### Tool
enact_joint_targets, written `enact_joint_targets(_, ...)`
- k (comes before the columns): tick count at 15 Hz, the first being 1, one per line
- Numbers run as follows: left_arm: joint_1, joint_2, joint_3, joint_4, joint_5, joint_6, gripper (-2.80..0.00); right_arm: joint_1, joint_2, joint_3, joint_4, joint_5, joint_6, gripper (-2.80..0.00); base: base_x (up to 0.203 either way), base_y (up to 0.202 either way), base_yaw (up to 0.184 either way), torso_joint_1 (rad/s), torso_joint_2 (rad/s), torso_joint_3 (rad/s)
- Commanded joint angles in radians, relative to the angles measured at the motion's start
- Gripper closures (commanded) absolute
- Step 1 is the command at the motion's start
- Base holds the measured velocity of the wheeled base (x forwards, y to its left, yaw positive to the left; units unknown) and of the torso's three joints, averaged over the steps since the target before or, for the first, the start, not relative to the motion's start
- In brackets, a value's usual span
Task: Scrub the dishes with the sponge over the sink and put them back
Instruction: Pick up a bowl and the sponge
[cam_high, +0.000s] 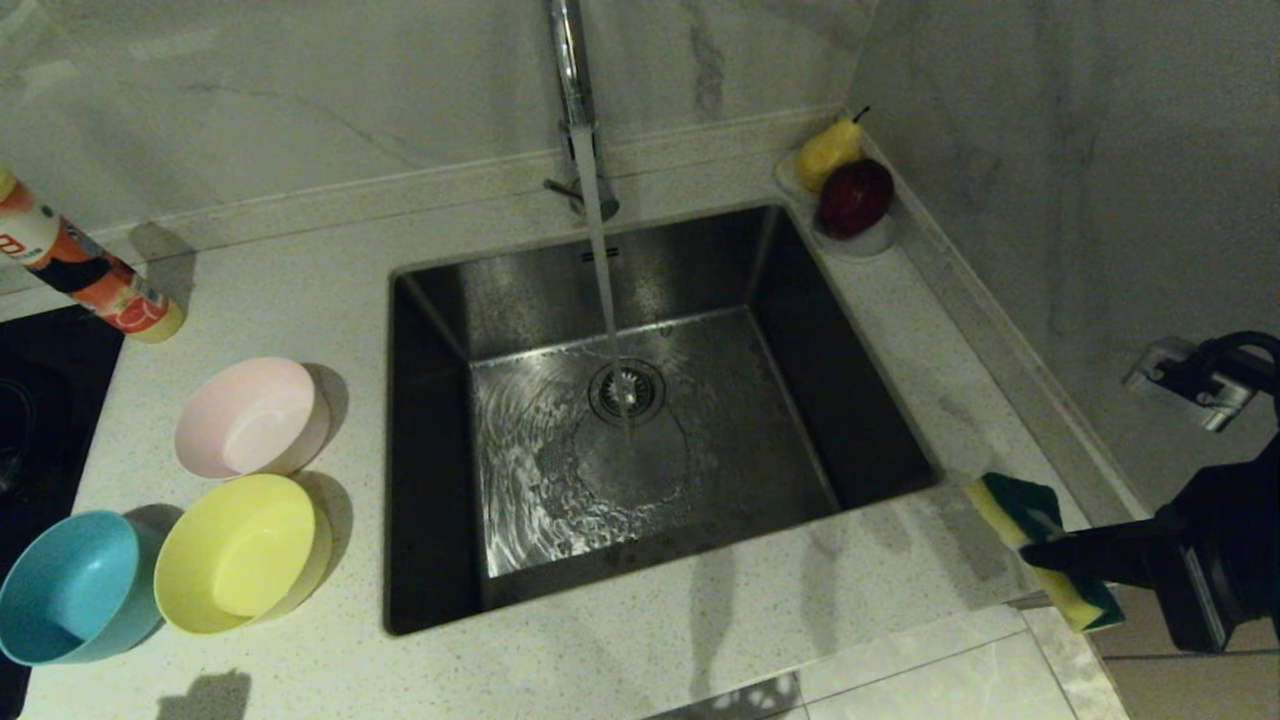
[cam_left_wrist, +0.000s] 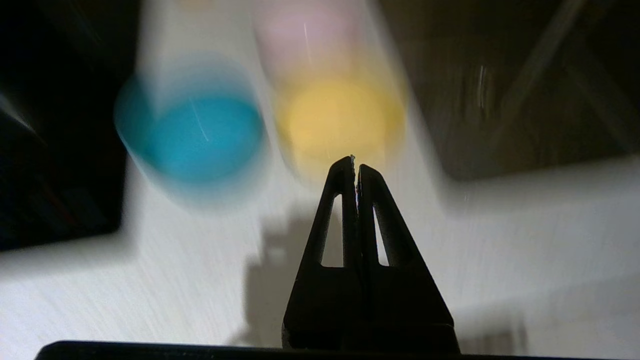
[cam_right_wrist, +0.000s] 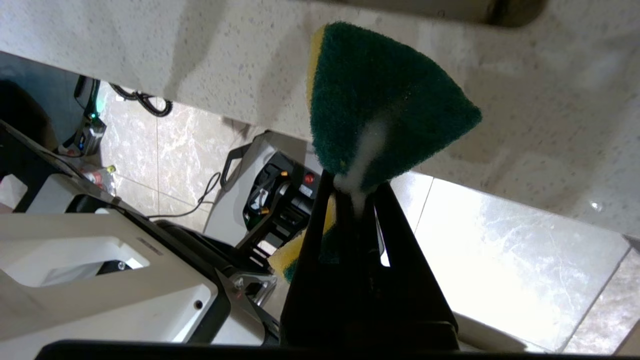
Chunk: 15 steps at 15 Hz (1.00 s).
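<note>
Right gripper (cam_high: 1035, 552) clenched on bent green-and-yellow scouring sponge (cam_high: 1040, 545), held off the pale speckled worktop's (cam_high: 700, 640) near-right corner, seemingly ready for scrubbing. Left gripper (cam_left_wrist: 356, 167) clamped empty above pink (cam_high: 250, 418), yellow (cam_high: 240, 552), blue plastic bowls (cam_high: 70, 588) left of steel sink (cam_high: 440, 330).

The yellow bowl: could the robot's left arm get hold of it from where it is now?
Probably yes. In the left wrist view the left gripper hangs just short of the yellow bowl with only bare counter between. But its fingers are shut, so it would have to open first. The blue bowl sits close beside.
</note>
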<state>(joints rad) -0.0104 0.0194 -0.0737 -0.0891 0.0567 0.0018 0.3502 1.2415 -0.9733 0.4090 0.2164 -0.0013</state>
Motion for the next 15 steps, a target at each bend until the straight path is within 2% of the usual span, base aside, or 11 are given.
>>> enact_joint_targets(1, 0.001, 0.097, -0.219, 0.022, 0.054, 0.006, 0.00, 0.003, -0.001, -0.015, 0.005, 0.003, 0.000, 0.00, 0.000, 0.000, 0.000, 0.000, 0.00, 0.000)
enact_joint_targets(2, 0.001, 0.154, -0.302, 0.044, 0.114, 0.017, 0.00, 0.003, 0.002, -0.019, 0.005, 0.002, 0.001, 0.00, 0.000, 0.000, 0.000, 0.000, 0.00, 0.000)
enact_joint_targets(4, 0.000, 0.302, -0.431, 0.089, 0.302, 0.040, 0.00, 0.003, 0.004, -0.027, 0.005, 0.001, 0.001, 0.00, 0.000, 0.000, 0.000, 0.000, 0.00, 0.000)
enact_joint_targets(5, 0.001, 0.362, -0.477, 0.105, 0.369, 0.046, 0.00, 0.003, 0.004, -0.028, 0.005, 0.001, 0.001, 0.00, 0.000, 0.000, 0.000, 0.000, 0.00, 0.000)
enact_joint_targets(9, 0.002, 0.639, -0.564, 0.119, 0.518, 0.050, 0.00, 0.003, 0.006, -0.031, 0.005, -0.003, 0.001, 0.00, 0.000, 0.000, 0.000, 0.000, 0.00, 0.000)
enact_joint_targets(11, 0.004, 0.784, -0.584, 0.117, 0.557, 0.025, 0.00, 0.003, 0.007, -0.042, 0.005, -0.003, 0.001, 0.00, 0.000, 0.000, 0.000, 0.000, 0.00, 0.000)
enact_joint_targets(13, 0.014, 0.919, -0.603, 0.116, 0.567, -0.026, 0.00, 0.003, 0.017, -0.050, 0.005, -0.003, 0.001, 0.00, 0.000, 0.000, 0.000, 0.000, 0.00, 0.000)
enact_joint_targets(14, 0.026, 0.987, -0.615, 0.115, 0.561, -0.059, -2.80, 0.003, 0.018, -0.053, 0.005, -0.003, 0.001, 0.00, 0.000, 0.000, 0.000, 0.000, 0.00, 0.000)
enact_joint_targets(15, 0.048, 1.058, -0.639, 0.115, 0.543, -0.102, -2.80, 0.003, 0.020, -0.051, 0.005, -0.003, 0.001, 0.00, 0.000, 0.000, 0.000, 0.000, 0.00, 0.000)
